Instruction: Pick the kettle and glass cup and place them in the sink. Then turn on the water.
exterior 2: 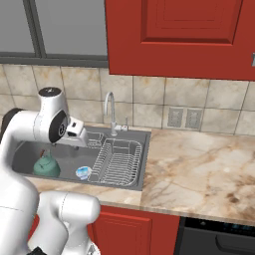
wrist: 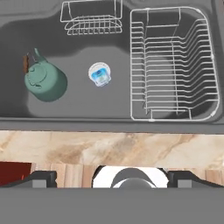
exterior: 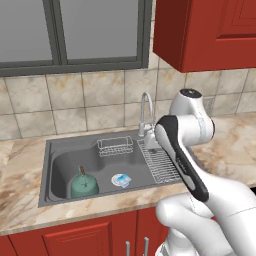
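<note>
A beige marbled counter [exterior: 20,200] runs along the tiled wall above red cabinet fronts, and a wide dark grey sink [exterior: 55,150] is set into it. On the basin floor, toward the left, the teal-green kettle [exterior: 83,185] stands upright with its dark handle arched over the lid. Near it, more toward the middle of the basin and apart from it, lies a small blue-white round object [exterior: 121,180]. A small wire basket [exterior: 115,145] sits against the back wall of the basin, and a wire dish rack [wrist: 173,65] fills the right part. A slim chrome faucet [exterior: 145,112] rises behind the basin. To the right of the sink the counter continues as bare marbled stone.
</note>
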You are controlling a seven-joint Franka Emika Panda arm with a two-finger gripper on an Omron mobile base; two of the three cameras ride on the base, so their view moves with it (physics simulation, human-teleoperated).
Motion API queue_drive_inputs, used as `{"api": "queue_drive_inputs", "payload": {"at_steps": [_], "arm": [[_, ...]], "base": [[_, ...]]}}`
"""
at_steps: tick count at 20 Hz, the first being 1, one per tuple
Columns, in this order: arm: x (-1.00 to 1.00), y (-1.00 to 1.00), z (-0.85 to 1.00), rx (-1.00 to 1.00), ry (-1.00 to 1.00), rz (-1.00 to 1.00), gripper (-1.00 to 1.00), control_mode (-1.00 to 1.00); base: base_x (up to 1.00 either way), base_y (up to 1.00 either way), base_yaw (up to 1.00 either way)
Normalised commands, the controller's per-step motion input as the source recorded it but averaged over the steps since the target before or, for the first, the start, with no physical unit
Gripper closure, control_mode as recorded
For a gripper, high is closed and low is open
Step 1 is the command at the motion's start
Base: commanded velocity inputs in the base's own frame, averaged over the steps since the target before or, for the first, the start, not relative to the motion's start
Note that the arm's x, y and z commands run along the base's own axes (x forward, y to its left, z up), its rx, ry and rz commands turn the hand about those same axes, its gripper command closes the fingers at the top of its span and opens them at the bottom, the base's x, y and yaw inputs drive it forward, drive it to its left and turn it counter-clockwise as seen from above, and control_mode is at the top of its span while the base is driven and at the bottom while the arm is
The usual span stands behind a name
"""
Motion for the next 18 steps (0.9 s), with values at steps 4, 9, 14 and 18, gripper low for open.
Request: {"api": "queue_drive_inputs", "payload": {"at_steps": [4, 9, 14, 18], "arm": [[-0.16, -0.08, 0.1, 0.0, 0.0, 0.0, -1.0, -1.0], [-0.19, -0.02, 0.02, 0.0, 0.0, 0.0, -1.0, -1.0], [-0.18, -0.06, 0.01, 0.0, 0.0, 0.0, -1.0, -1.0], [-0.35, -0.27, 0.03, 0.0, 0.0, 0.0, -1.0, -1.0]], "base": [[0.0, 0.0, 0.0], [0.0, 0.0, 0.0], [0.0, 0.0, 0.0], [0.0, 0.0, 0.0]]}}
